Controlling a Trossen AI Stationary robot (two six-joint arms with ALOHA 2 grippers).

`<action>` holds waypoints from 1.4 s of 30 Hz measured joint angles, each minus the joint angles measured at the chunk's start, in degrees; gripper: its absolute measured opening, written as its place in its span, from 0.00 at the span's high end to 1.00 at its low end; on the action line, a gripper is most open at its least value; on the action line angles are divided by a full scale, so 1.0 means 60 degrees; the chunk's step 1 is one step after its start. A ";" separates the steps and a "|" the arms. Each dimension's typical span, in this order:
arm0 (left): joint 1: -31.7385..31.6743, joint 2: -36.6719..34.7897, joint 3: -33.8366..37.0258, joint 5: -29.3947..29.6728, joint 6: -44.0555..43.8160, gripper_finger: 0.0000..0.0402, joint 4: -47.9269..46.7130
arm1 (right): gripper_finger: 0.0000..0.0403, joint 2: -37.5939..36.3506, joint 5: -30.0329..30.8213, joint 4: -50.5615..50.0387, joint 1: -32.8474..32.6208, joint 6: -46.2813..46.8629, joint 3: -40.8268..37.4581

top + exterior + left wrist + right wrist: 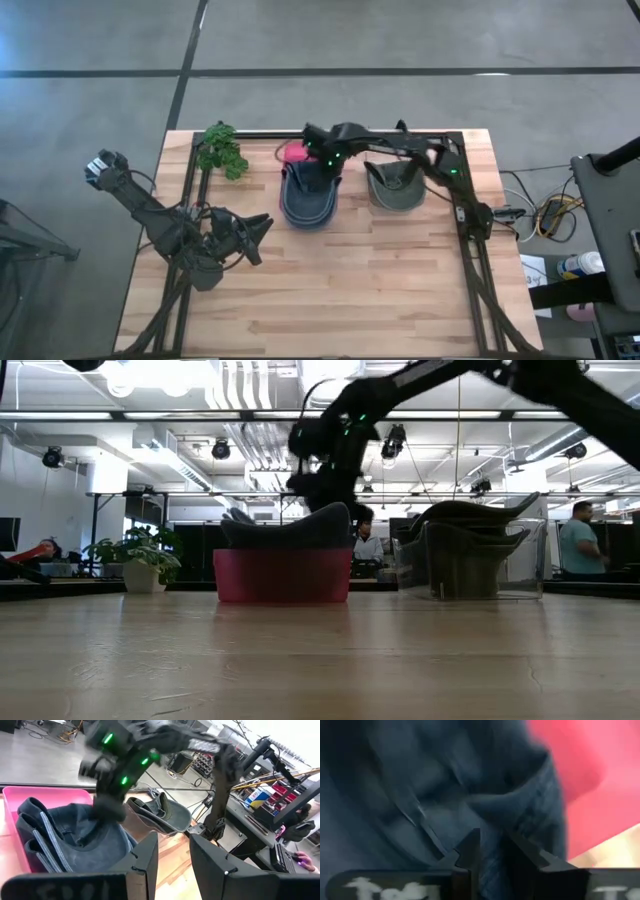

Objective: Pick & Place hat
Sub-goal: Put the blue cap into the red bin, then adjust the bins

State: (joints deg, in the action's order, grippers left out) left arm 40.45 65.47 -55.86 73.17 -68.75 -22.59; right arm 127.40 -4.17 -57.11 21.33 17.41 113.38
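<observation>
A blue denim hat (305,200) lies in a pink bin (293,152) at the middle of the table's far side. In the low view the hat (285,525) rises above the bin's rim (282,575). My right gripper (322,165) reaches down onto the hat's far part and is part open over its cloth (492,840). My left gripper (262,232) hovers open at the table's left, pointing toward the bin, with nothing between its fingers (173,842). My right gripper holds its two fingers parted over the hat's blue cloth (492,852). It comes from above, pointing steeply down. The hat's lower part sits in the pink bin (30,800), and its near end (305,215) juts past the bin's near side.
A grey-green hat (395,188) sits in a clear container (470,560) right of the bin. A small green plant (222,150) stands at the far left. The table's near half (330,300) holds only bare wood. People show in the room beyond.
</observation>
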 joint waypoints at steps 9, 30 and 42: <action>0.0000 0.0000 -0.0007 -0.0007 -0.0051 0.74 -0.0010 | 0.80 0.1853 -0.1280 -0.1795 -0.0410 -0.0809 0.1907; -0.0056 -0.0095 -0.0020 -0.1275 -0.0154 0.74 -0.1153 | 0.80 0.0851 -0.0550 -0.2001 -0.0691 -0.2693 0.3622; -0.0760 0.0348 0.0560 -0.6387 -0.1122 0.74 -0.4247 | 0.80 -0.0793 0.0756 -0.3556 -0.1818 -0.2606 0.3509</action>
State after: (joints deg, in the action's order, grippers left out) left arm 35.89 67.56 -52.50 34.85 -75.48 -48.07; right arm 122.64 0.37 -78.44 10.42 1.78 134.43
